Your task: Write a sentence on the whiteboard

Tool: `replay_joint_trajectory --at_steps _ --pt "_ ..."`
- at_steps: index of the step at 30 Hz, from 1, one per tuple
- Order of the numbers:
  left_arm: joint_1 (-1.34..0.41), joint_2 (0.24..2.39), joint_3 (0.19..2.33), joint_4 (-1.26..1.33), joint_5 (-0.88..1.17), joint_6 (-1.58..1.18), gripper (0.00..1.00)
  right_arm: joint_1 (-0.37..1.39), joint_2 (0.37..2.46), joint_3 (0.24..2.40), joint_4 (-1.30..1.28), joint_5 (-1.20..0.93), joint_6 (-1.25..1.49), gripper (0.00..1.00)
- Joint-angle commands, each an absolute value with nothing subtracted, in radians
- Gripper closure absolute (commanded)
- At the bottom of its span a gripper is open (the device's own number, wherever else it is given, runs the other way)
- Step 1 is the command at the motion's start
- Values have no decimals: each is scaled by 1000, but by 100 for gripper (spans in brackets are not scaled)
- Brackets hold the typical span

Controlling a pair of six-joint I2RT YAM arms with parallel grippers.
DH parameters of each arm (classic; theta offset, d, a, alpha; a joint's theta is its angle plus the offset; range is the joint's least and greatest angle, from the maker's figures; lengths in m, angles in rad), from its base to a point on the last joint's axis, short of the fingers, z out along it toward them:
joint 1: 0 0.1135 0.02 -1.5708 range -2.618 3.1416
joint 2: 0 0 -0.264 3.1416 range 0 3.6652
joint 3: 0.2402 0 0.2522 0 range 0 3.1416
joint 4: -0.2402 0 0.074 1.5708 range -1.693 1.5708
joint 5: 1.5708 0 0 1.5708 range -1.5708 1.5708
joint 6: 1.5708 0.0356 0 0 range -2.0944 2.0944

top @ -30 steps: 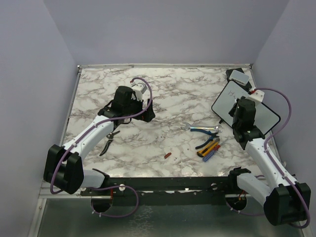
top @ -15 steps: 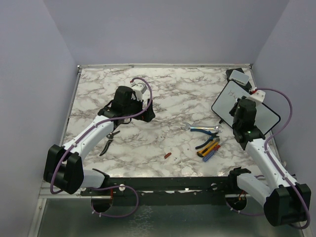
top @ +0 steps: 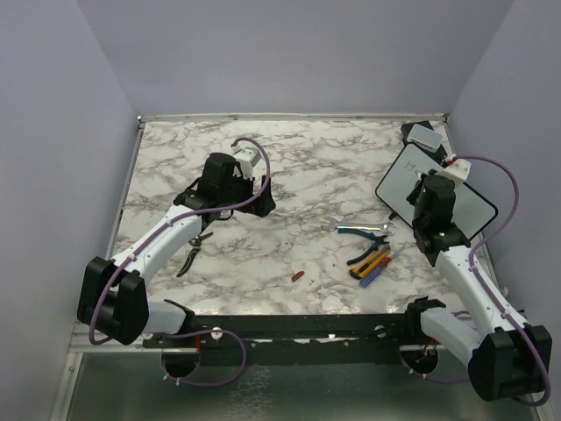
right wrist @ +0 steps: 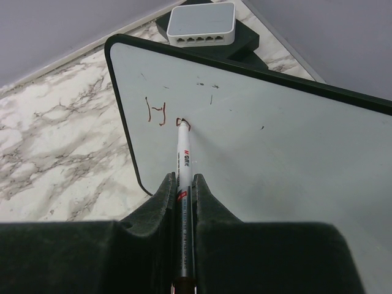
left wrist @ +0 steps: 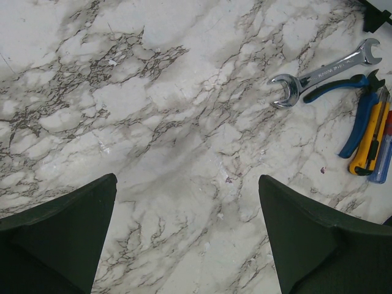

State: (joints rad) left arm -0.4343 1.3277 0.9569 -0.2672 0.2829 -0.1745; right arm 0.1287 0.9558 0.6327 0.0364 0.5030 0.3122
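Observation:
The whiteboard (top: pixel 469 206) lies at the right of the table, white with a thin black frame; it fills the right wrist view (right wrist: pixel 275 128). A brown "H" and the start of a second letter are written near its top left. My right gripper (right wrist: pixel 182 184) is shut on a white marker (right wrist: pixel 183 160), whose tip touches the board at the second letter. In the top view my right gripper (top: pixel 431 197) hovers over the board. My left gripper (top: pixel 230 180) is open and empty over bare marble, its fingers (left wrist: pixel 67 226) wide apart.
A grey-white block on a black base (top: pixel 423 134) sits behind the board. A wrench (top: pixel 351 226), blue pliers (top: pixel 366 238), and yellow and red-blue tools (top: pixel 372 267) lie mid-table. A small red piece (top: pixel 297 276) and pruning shears (top: pixel 195 250) lie nearer the front.
The right gripper has shifted very slightly over the board. The left arm has not moved.

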Motion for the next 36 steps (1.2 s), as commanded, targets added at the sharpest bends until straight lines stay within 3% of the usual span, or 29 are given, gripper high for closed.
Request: replay_joint_trajectory --at_steps 1,16,36 --pt "-440 1306 946 -251 308 -167 1 121 974 651 60 495 298 100" --pt "-440 1307 945 -250 308 -166 1 120 865 638 9 473 302 100" --pt "-443 1307 945 -251 309 -166 1 121 946 650 -33 562 332 100"
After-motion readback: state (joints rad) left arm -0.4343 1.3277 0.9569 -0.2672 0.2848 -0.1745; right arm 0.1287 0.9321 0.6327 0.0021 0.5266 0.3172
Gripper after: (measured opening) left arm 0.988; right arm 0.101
